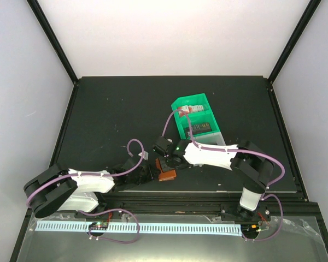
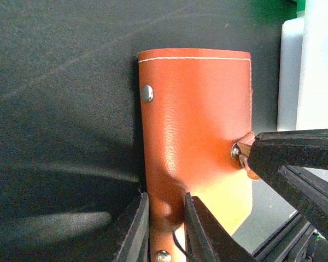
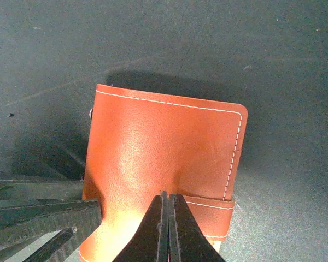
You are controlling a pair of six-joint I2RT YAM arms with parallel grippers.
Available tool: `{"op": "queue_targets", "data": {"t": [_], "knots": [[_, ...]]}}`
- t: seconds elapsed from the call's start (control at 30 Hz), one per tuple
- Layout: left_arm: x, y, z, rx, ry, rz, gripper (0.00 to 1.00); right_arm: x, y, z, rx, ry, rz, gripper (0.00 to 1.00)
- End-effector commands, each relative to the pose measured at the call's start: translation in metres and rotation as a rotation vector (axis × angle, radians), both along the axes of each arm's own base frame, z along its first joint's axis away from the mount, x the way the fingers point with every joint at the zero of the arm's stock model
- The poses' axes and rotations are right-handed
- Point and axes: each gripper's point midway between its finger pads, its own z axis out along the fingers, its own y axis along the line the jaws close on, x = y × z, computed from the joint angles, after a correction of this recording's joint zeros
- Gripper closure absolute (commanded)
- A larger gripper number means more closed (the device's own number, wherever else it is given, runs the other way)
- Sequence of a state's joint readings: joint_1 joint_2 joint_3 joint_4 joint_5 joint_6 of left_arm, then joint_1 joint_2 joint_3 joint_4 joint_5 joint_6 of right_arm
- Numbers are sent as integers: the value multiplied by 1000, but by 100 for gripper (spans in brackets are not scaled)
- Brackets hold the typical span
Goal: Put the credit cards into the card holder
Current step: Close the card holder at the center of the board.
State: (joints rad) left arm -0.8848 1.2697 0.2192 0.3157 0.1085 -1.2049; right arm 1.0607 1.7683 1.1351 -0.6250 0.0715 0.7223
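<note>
The worktop (image 1: pixel 98 120) has open room left of the card holder (image 1: pixel 165 171), which lies near its front edge. The green tray (image 1: pixel 177 112) holding the credit cards (image 1: pixel 202 126) sits beyond the card holder, nearer the right arm. The left hand (image 2: pixel 165 202) pinches the card holder's left long side, toward its near end. The right hand (image 3: pixel 165 197) is closed tight at the snap tab (image 2: pixel 241 153); whether it grips the tab is unclear.

From above, the holder (image 1: pixel 167 174) is mostly hidden under the left gripper (image 1: pixel 152 173) and right gripper (image 1: pixel 168 162); the cards (image 1: pixel 190 109) in the tray (image 1: pixel 179 121) are too small to read. In both wrist views the holder's near end runs off the bottom edge; the right gripper's tips cover part of the tab (image 3: pixel 216 214); its inside is hidden.
</note>
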Motion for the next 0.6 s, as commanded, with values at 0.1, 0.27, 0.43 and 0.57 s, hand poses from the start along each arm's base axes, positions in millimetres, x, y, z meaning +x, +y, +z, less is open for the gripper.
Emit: {"op": "queue_targets", "data": {"t": [0.1,0.27,0.43,0.57], "knots": [[-21,38,-44,184,105,20,80,3,4,-7,-11,-17,11,99],[-21,38,-44,185,105,20,80,4,0,-11,-36,-21,9,99],[-21,38,-44,187,106,20,80,9,-3,0,-28,-59,-9,99],[-21,38,-44,186,107,22,81,14,-5,13,-20,-100,-28,99]]}}
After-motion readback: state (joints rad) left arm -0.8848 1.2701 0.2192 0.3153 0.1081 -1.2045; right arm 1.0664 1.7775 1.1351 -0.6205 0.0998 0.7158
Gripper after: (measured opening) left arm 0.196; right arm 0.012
